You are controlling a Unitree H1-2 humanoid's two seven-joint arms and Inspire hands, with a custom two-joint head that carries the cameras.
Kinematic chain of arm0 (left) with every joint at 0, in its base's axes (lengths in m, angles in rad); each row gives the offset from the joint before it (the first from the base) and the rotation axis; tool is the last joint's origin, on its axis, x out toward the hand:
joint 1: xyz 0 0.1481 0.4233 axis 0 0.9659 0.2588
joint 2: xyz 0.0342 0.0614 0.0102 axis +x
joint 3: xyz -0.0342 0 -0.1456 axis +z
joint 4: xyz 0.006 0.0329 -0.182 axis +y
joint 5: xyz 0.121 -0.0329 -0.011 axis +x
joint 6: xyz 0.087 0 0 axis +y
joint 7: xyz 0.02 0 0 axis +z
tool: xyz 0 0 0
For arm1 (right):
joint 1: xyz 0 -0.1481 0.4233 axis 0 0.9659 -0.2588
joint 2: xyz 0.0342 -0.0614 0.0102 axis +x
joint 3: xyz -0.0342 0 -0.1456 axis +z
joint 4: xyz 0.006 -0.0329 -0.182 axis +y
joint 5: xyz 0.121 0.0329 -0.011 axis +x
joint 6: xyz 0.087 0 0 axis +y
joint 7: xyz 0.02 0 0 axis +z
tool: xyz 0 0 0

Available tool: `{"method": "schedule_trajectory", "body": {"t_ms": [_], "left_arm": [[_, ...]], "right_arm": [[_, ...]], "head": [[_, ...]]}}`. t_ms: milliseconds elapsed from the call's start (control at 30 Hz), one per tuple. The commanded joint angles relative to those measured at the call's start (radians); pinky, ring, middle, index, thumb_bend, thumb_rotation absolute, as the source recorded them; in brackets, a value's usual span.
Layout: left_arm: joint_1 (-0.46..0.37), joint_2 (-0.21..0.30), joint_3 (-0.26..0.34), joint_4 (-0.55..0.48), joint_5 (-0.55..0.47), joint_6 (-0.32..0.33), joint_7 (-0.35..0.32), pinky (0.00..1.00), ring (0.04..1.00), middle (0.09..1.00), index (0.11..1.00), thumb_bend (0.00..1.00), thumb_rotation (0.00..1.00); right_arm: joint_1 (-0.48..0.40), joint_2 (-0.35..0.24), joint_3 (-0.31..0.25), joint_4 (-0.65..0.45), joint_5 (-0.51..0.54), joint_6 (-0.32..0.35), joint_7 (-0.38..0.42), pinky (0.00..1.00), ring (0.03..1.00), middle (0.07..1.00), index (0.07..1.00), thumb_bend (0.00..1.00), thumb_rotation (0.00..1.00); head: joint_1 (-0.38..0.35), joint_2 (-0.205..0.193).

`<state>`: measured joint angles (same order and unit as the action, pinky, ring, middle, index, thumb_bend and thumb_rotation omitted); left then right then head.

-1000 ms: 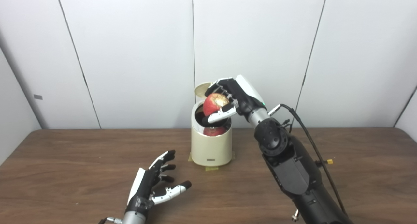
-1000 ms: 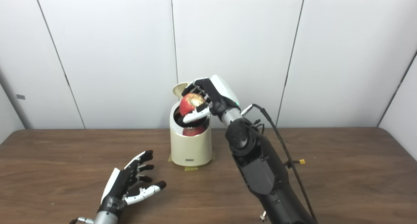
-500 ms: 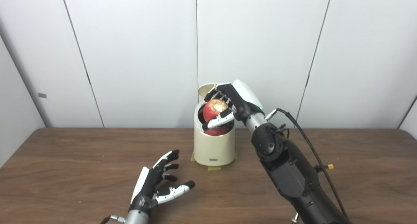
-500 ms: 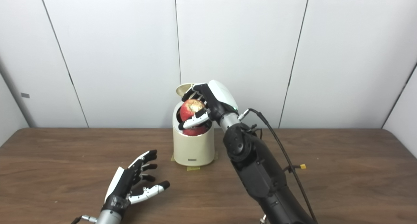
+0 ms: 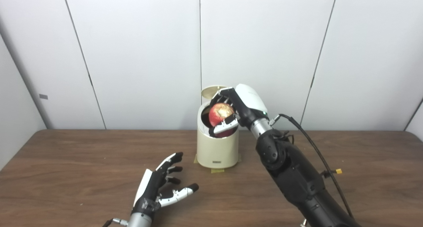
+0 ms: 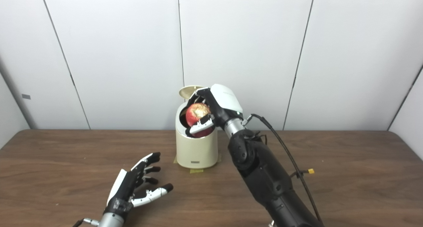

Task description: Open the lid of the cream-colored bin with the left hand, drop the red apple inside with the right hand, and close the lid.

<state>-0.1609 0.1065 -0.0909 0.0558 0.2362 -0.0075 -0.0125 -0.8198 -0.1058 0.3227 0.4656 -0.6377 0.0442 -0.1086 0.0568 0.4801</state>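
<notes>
Left hand (image 5: 155, 190) nearest, low over the wooden table (image 5: 66, 174), fingers spread, holding nothing. Beyond it, cream-colored bin (image 5: 217, 151) stands on tape patches, lid (image 5: 211, 90) tipped up at the back. Right hand (image 5: 239, 106) at the bin's mouth, fingers wrapped around the red apple (image 5: 220, 113), partly inside the opening.
</notes>
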Motion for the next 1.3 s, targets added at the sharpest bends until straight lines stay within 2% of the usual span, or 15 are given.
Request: {"method": "schedule_trajectory", "body": {"t_ms": [0, 67, 167, 200, 233, 267, 300, 367, 500, 967, 1067, 1267], "left_arm": [[-0.025, -0.003, -0.001, -0.040, -0.001, -0.018, 0.002, 0.64, 0.800, 0.884, 0.886, 0.75, 0.19], [-0.023, -0.002, -0.001, -0.041, 0.001, -0.014, 0.002, 0.66, 0.808, 0.883, 0.889, 0.75, 0.20], [-0.021, -0.003, 0.000, -0.041, -0.003, -0.014, 0.001, 0.68, 0.817, 0.888, 0.891, 0.76, 0.20], [-0.020, -0.003, 0.001, -0.040, -0.005, -0.016, 0.000, 0.67, 0.814, 0.886, 0.890, 0.76, 0.20], [-0.020, -0.004, 0.002, -0.039, -0.012, -0.018, -0.002, 0.67, 0.812, 0.885, 0.890, 0.76, 0.20], [-0.019, -0.003, 0.001, -0.039, -0.012, -0.019, -0.003, 0.67, 0.812, 0.887, 0.891, 0.76, 0.19], [-0.019, -0.003, 0.001, -0.040, -0.013, -0.019, -0.004, 0.66, 0.811, 0.886, 0.890, 0.76, 0.20], [-0.020, 0.000, -0.002, -0.040, -0.006, -0.019, -0.003, 0.66, 0.811, 0.885, 0.889, 0.76, 0.21], [-0.020, 0.002, -0.002, -0.040, -0.004, -0.017, -0.005, 0.67, 0.818, 0.884, 0.890, 0.77, 0.22], [-0.028, 0.004, -0.005, -0.030, 0.001, -0.027, -0.004, 0.67, 0.814, 0.882, 0.887, 0.76, 0.21], [-0.026, 0.004, -0.005, -0.034, 0.000, -0.022, -0.006, 0.68, 0.816, 0.882, 0.888, 0.76, 0.22], [-0.028, 0.008, -0.006, -0.031, 0.001, -0.024, -0.006, 0.67, 0.814, 0.876, 0.887, 0.76, 0.21]], "right_arm": [[-0.057, -0.004, -0.009, -0.009, -0.003, -0.035, -0.034, 0.35, 0.397, 0.504, 0.509, 0.52, 0.00], [-0.058, -0.006, 0.000, -0.006, -0.024, -0.023, -0.040, 0.36, 0.401, 0.502, 0.510, 0.52, 0.00], [-0.060, -0.017, 0.033, -0.016, -0.094, 0.035, -0.028, 0.35, 0.417, 0.524, 0.522, 0.52, 0.00], [-0.059, -0.018, 0.038, -0.019, -0.105, 0.047, -0.024, 0.38, 0.495, 0.602, 0.510, 0.52, 0.07], [-0.058, -0.018, 0.042, -0.021, -0.114, 0.060, -0.021, 0.40, 0.534, 0.643, 0.504, 0.52, 0.10], [-0.057, -0.018, 0.044, -0.022, -0.118, 0.069, -0.020, 0.45, 0.610, 0.705, 0.610, 0.72, 0.09], [-0.056, -0.018, 0.045, -0.023, -0.121, 0.074, -0.020, 0.47, 0.641, 0.728, 0.647, 0.79, 0.09], [-0.054, -0.018, 0.044, -0.025, -0.124, 0.081, -0.020, 0.50, 0.681, 0.756, 0.681, 0.85, 0.08], [-0.052, -0.021, 0.048, -0.027, -0.126, 0.087, -0.019, 0.52, 0.700, 0.775, 0.696, 0.87, 0.08], [-0.037, -0.035, 0.061, -0.065, -0.135, 0.121, 0.015, 0.51, 0.667, 0.738, 0.683, 0.89, 0.07], [-0.021, -0.037, 0.040, -0.096, -0.105, 0.088, 0.004, 0.49, 0.643, 0.716, 0.668, 0.87, 0.09], [0.048, -0.046, -0.023, -0.234, -0.041, 0.036, -0.006, 0.40, 0.528, 0.649, 0.638, 0.80, 0.10]], "head": [[0.001, 0.001], [0.001, 0.002], [0.001, 0.003], [0.001, 0.003], [0.001, 0.002], [-0.001, 0.002], [-0.001, 0.003], [-0.001, 0.003], [0.000, 0.004], [-0.006, 0.003], [-0.005, 0.006], [-0.011, 0.001]]}}
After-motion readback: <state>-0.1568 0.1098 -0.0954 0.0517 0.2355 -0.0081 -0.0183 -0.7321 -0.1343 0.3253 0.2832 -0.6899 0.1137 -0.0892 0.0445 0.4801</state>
